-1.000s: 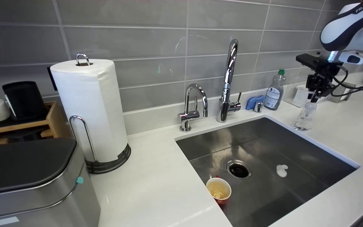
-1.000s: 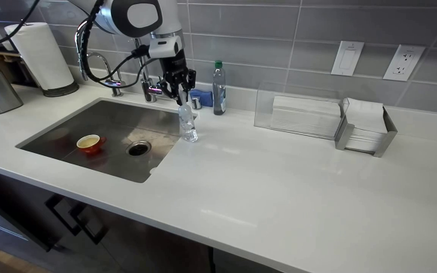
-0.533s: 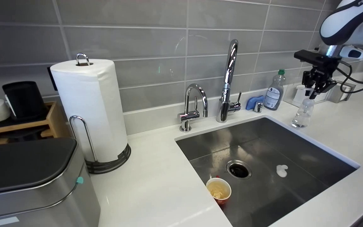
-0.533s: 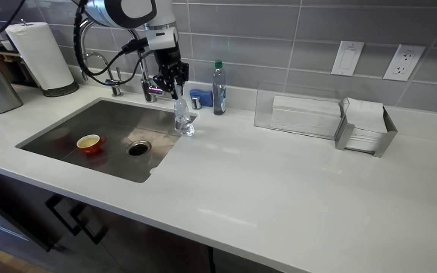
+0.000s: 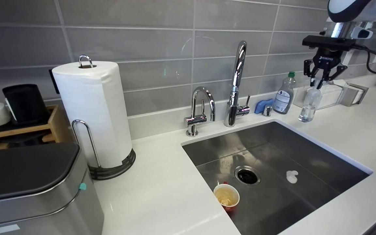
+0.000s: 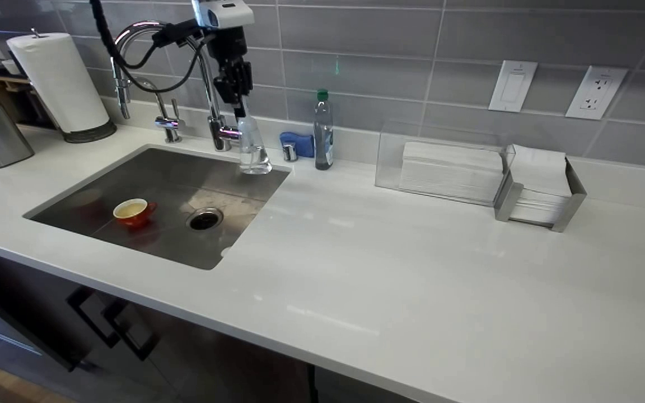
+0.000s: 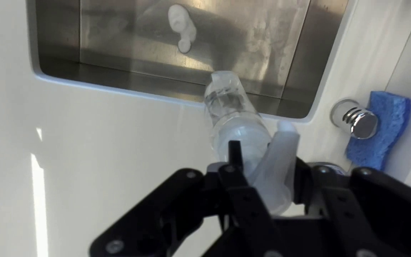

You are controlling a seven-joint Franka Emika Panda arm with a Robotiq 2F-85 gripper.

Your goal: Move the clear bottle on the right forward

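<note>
The clear bottle hangs tilted from my gripper, above the counter by the sink's edge, in both exterior views (image 5: pixel 310 105) (image 6: pixel 254 148). My gripper (image 5: pixel 316 84) points down and is shut on the bottle's whitish narrow top; it also shows in an exterior view (image 6: pixel 240 107). In the wrist view the whitish top (image 7: pixel 277 171) sits between the fingers of the gripper (image 7: pixel 265 165). The bottle's see-through body (image 7: pixel 227 103) reaches away over the sink's rim there. Part of the bottle's neck is hidden by the fingers.
The steel sink (image 5: pixel 266 156) holds a red cup (image 5: pixel 227 197). A tall faucet (image 5: pixel 237 85) and a small faucet (image 5: pixel 193 114) stand behind it. A blue-tinted bottle with a green top (image 5: pixel 284 94), a blue sponge (image 6: pixel 300 144) and a napkin holder (image 6: pixel 541 190) stand along the wall.
My gripper has risen, carrying the clear bottle up off the counter. In both exterior views the bottle has moved up and a little left, and its tilt has changed.
</note>
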